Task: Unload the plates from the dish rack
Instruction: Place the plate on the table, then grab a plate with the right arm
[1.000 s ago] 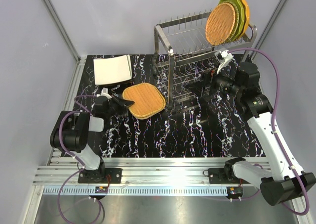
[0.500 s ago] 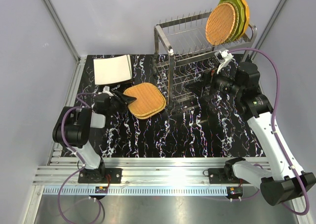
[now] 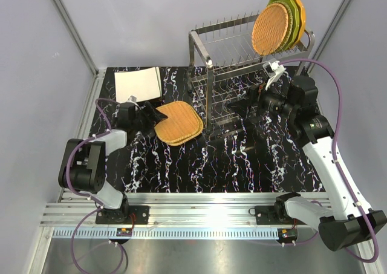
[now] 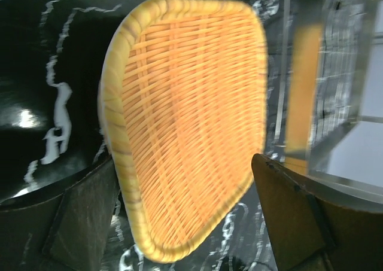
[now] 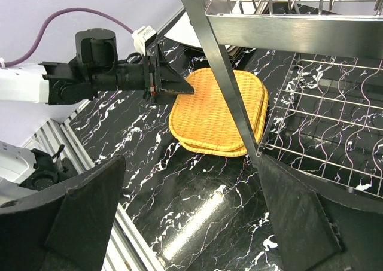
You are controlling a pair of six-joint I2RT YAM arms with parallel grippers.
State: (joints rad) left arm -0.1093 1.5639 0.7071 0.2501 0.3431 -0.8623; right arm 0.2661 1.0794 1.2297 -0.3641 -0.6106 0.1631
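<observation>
Stacked woven orange-tan rounded-square plates (image 3: 179, 123) lie on the black marbled surface (image 3: 242, 159) beside the silver wire dish rack (image 3: 233, 62). The left gripper (image 3: 154, 114) gapes at their edge. The right gripper (image 3: 234, 117) hangs open near the rack's lower tier.

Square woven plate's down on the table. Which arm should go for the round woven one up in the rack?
Right. The right gripper, jaws open, sits beside the dish rack just below the round woven plate; the left gripper is far off at the stacked square plates.
</observation>
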